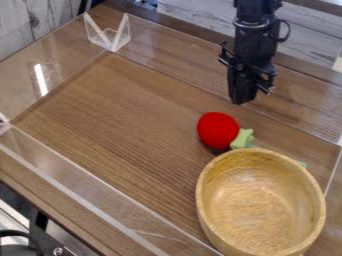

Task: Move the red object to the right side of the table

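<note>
The red object [218,130], a small round ball with a light-green tuft [245,139] on its right, lies on the brown wooden table [120,120], just behind the bowl's rim. My gripper [245,98] hangs pointing straight down, above and behind the ball and slightly to its right, apart from it. Its dark fingers read as one narrow mass, so I cannot make out a gap between them. Nothing is held in them.
A round light wooden bowl [262,236] stands at the front right, close to the ball. Low clear acrylic walls [60,150] edge the table. A clear bent acrylic piece [107,32] stands at the back left.
</note>
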Action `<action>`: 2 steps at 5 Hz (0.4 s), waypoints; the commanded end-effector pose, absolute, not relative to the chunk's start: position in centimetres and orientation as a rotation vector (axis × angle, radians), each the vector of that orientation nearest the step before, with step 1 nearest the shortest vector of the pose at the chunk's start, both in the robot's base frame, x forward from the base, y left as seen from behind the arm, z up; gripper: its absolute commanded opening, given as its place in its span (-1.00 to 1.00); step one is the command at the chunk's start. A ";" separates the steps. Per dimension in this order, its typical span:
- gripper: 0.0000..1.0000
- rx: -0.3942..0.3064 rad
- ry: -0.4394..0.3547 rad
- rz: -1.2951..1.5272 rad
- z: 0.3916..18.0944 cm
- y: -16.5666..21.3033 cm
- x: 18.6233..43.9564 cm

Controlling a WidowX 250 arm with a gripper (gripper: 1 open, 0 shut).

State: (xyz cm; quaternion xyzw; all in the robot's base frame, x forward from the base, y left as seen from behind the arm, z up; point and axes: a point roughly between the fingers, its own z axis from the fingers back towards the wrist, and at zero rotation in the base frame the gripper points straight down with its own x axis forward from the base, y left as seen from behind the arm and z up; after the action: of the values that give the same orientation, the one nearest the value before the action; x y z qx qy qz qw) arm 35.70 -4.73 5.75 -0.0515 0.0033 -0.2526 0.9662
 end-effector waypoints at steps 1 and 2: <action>1.00 -0.111 -0.021 -0.516 4.5 -3.5 36.5; -1.00 -0.112 -0.004 -0.485 3.6 -2.2 37.1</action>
State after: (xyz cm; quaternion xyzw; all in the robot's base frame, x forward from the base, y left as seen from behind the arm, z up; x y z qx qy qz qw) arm 36.19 -2.38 2.04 -0.0627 0.0231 -0.2393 0.9687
